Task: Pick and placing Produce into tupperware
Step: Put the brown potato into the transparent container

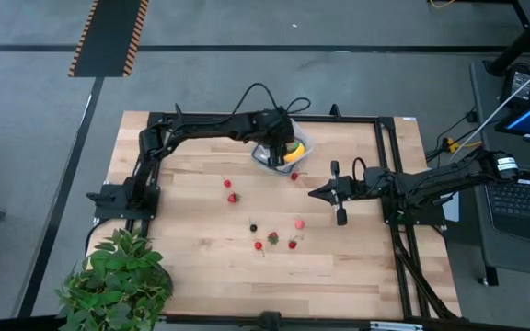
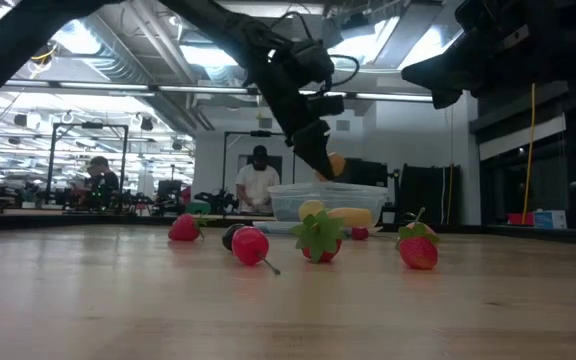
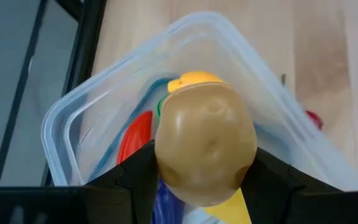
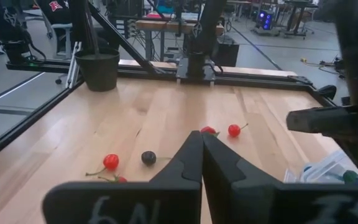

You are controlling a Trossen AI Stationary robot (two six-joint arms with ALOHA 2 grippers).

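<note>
Over the tupperware (image 3: 73, 118), the left gripper (image 3: 205, 177) clamps a tan potato (image 3: 206, 148), clear only from its wrist view. Inside: yellow and red produce (image 3: 135, 135). Right gripper (image 1: 325, 193) waits beside it, fingers together.

The tupperware (image 3: 185, 37) is cut off by the left wrist picture's edge, and much of its inside is covered by the tan potato-like piece (image 3: 205, 142) held between the left gripper's (image 3: 205, 180) fingers; of the contents only slivers of red, yellow, blue and green are seen, too little for them to be named; in the high view the tupperware (image 1: 299, 152) is largely hidden under that gripper (image 1: 283, 145); the scattered produce (image 1: 272, 238) is too small there for kinds to be told; in the right wrist view only a corner of the tupperware (image 4: 328, 169) is seen, and the closed right gripper (image 4: 202, 138) is cut off below.
</note>
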